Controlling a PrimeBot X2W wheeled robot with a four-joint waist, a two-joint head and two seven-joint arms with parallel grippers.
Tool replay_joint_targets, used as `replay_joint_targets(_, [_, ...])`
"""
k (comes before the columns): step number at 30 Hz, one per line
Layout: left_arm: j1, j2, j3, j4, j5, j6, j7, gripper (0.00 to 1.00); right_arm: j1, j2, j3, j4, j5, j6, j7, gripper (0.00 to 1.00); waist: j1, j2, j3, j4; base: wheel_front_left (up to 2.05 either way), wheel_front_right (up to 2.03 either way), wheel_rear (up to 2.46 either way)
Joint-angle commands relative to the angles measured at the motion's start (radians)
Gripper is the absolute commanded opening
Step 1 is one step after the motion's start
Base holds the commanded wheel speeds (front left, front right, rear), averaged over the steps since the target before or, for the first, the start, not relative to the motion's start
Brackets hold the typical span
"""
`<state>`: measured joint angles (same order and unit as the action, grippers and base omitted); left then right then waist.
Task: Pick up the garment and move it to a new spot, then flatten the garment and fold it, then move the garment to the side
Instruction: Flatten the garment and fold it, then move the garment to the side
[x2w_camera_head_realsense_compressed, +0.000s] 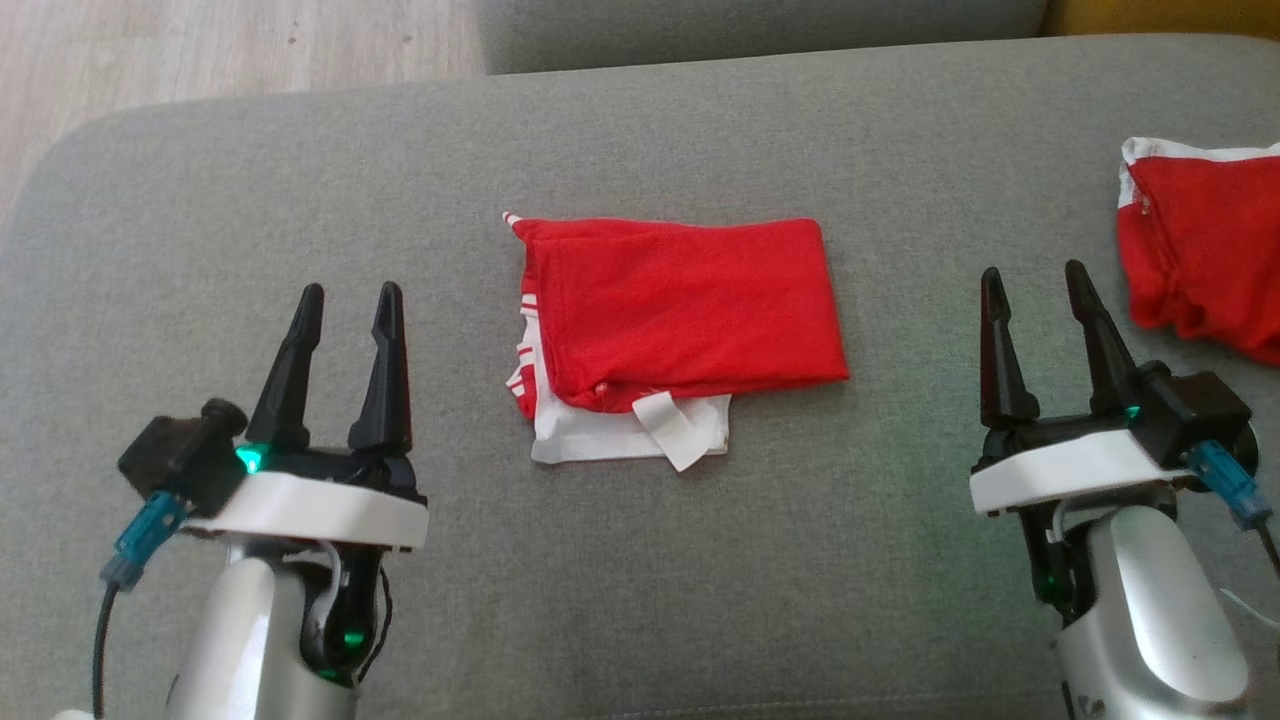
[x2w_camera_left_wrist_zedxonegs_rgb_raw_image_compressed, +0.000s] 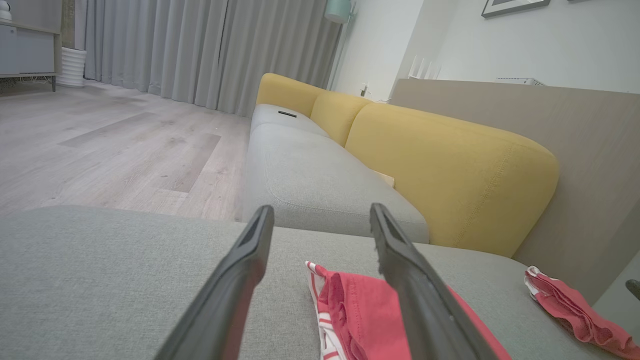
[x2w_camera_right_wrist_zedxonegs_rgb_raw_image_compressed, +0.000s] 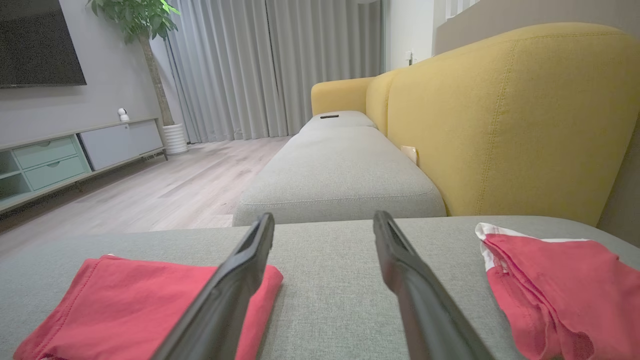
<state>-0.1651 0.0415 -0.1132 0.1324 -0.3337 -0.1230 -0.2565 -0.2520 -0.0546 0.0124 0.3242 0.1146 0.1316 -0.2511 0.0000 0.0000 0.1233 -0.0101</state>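
A folded red garment (x2w_camera_head_realsense_compressed: 680, 305) with white trim lies in the middle of the grey cushion (x2w_camera_head_realsense_compressed: 640, 130); it also shows low in the left wrist view as the garment (x2w_camera_left_wrist_zedxonegs_rgb_raw_image_compressed: 360, 315) and at the lower left of the right wrist view as the garment (x2w_camera_right_wrist_zedxonegs_rgb_raw_image_compressed: 140, 305). My left gripper (x2w_camera_head_realsense_compressed: 345, 300) hovers to its left, open and empty, fingers apart (x2w_camera_left_wrist_zedxonegs_rgb_raw_image_compressed: 320, 215). On the other side of the garment my right gripper (x2w_camera_head_realsense_compressed: 1035, 280) stands open and empty too (x2w_camera_right_wrist_zedxonegs_rgb_raw_image_compressed: 322, 220). Neither gripper touches the cloth.
A second red and white garment (x2w_camera_head_realsense_compressed: 1205, 250) lies bunched at the cushion's right edge, close to my right gripper, and shows as a red pile (x2w_camera_right_wrist_zedxonegs_rgb_raw_image_compressed: 555, 285) in the right wrist view. Beyond are a grey sofa seat (x2w_camera_right_wrist_zedxonegs_rgb_raw_image_compressed: 340, 170), yellow backrests (x2w_camera_right_wrist_zedxonegs_rgb_raw_image_compressed: 505, 115) and wooden floor (x2w_camera_head_realsense_compressed: 200, 60).
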Motion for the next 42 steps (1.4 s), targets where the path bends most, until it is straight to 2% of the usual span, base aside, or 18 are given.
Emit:
replay_joint_targets(1, [-0.018,0.009,0.030,-0.031,0.006,0.004,-0.005,1.00,-0.008,0.004,0.026,-0.032,0.007,-0.001,-0.011,1.00,0.0000,0.0000,0.000,0.003,0.00,0.00,0.00])
replay_joint_targets(16, [-0.023,0.009,0.023,-0.039,0.009,0.001,-0.005,1.00,-0.016,0.004,0.018,-0.011,-0.001,-0.001,-0.010,1.00,0.0000,0.0000,0.021,0.011,0.00,0.00,0.00])
replay_joint_targets(21, [-0.044,0.009,0.005,-0.041,0.008,0.000,-0.005,1.00,-0.059,0.004,0.039,0.032,-0.034,-0.001,0.031,1.00,0.0000,0.0000,0.054,0.028,0.00,0.00,0.00])
replay_joint_targets(29, [-0.079,0.009,-0.030,-0.033,-0.002,-0.002,-0.005,1.00,-0.165,0.004,0.091,0.193,0.029,-0.001,0.128,1.00,0.0000,0.0000,0.109,0.083,0.00,0.00,0.00])
replay_joint_targets(34, [-0.091,0.009,-0.037,-0.027,-0.007,-0.003,-0.005,1.00,-0.232,0.004,0.097,0.327,0.030,-0.001,0.183,1.00,0.0000,0.0000,0.129,0.115,0.00,0.00,0.00])
replay_joint_targets(42, [-0.098,0.009,-0.044,-0.024,-0.013,-0.003,-0.005,1.00,-0.317,0.004,0.147,0.527,0.135,-0.001,0.259,1.00,0.0000,0.0000,0.144,0.141,0.00,0.00,0.00])
